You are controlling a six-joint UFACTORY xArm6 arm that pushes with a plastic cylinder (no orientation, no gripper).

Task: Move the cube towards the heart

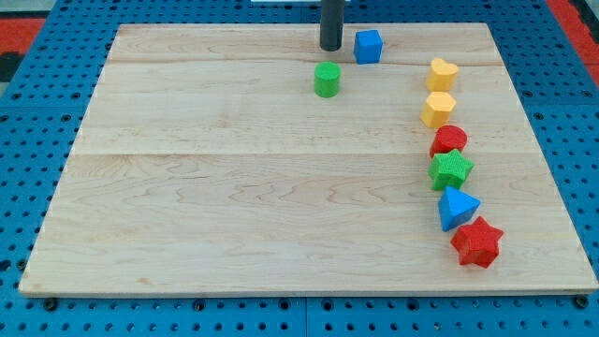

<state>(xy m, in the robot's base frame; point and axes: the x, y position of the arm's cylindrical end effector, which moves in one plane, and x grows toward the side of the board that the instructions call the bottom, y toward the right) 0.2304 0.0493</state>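
Red star (477, 242) sits nearest; blue cube (368, 45) is flanked by my tip (330, 48) at its left, w/ no end effector fitted. An off-centre push risks cube missing yellow heart (443, 73).

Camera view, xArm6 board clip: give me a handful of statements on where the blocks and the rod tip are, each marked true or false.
1. My tip is just to the view's left of the blue cube. True.
2. The green cylinder lies at the view's bottom edge. False: it lies near the top, below my tip.
3. The yellow heart lies to the view's right of the blue cube. True.
4. The red star touches the blue cube. False: it lies far off, at the lower right beside a blue triangle.
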